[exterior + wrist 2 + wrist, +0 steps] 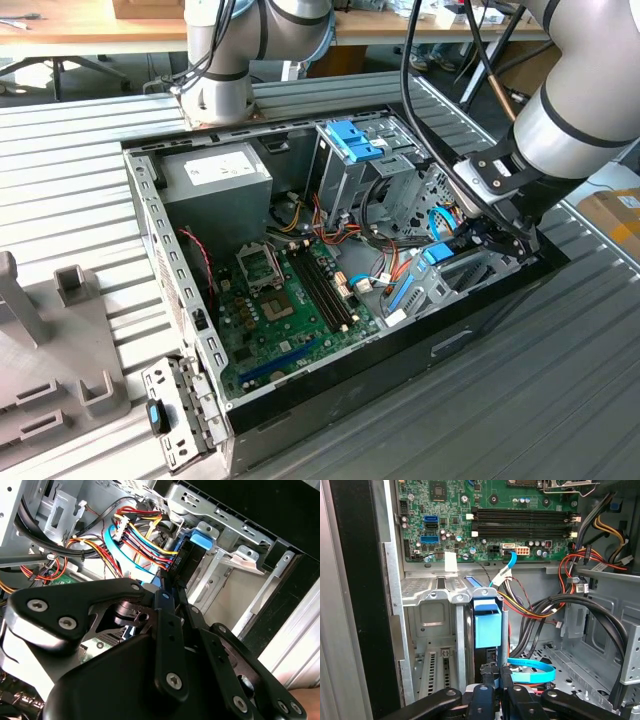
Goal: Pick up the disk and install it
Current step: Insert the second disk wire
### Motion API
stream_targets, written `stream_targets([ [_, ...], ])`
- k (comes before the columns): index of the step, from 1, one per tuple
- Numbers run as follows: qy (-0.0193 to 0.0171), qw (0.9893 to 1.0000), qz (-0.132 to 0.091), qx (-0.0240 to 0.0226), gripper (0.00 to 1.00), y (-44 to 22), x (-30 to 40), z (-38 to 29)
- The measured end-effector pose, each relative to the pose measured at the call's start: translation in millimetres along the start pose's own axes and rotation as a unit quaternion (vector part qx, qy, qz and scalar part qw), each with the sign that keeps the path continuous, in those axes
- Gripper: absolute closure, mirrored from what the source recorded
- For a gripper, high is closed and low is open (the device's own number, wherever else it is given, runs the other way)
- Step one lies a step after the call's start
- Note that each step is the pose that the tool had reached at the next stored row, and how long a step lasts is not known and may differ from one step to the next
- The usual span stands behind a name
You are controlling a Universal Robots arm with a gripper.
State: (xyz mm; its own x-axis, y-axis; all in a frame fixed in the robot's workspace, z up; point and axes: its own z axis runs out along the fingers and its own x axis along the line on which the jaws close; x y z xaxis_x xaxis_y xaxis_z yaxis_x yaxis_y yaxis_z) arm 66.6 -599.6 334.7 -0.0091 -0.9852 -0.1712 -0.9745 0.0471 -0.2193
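Observation:
The disk [437, 253] stands on edge in the metal drive bay [470, 280] at the front corner of the open computer case, on the exterior view's right. Its blue end tab [486, 625] and dark body sit between the bay's metal rails. My gripper [468, 238] reaches into the case right at the disk's near end. In both wrist views the two black fingers [485, 680] are close together, with their tips at the dark end of the disk [187, 560]. Whether the tips touch it is hidden. Something is most likely held between the fingers.
A tall grey cage with a blue latch [352, 140] stands behind the bay. Bundles of coloured cables [145, 535] and a flat blue cable [530, 672] lie beside the disk. The motherboard [290, 300] covers the case floor. A loose bracket [175, 415] and grey fixtures [60, 330] lie outside.

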Motion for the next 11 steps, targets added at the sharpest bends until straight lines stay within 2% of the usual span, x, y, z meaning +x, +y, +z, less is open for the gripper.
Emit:
stream_targets([
  [3,-0.0001,1.0000,0.000,0.0000,0.82,0.1,0.1,0.2],
  [5,-0.0002,1.0000,0.000,0.0000,0.71,0.1,0.1,0.3],
  [6,-0.0001,1.0000,0.000,0.0000,0.71,0.1,0.1,0.2],
  [7,0.0000,1.0000,0.000,0.0000,0.64,0.1,0.1,0.2],
  [9,0.0000,1.0000,0.000,0.0000,0.64,0.0,0.0,0.1],
  [11,0.0000,1.0000,0.000,0.0000,0.64,-1.0,-0.8,-4.5],
])
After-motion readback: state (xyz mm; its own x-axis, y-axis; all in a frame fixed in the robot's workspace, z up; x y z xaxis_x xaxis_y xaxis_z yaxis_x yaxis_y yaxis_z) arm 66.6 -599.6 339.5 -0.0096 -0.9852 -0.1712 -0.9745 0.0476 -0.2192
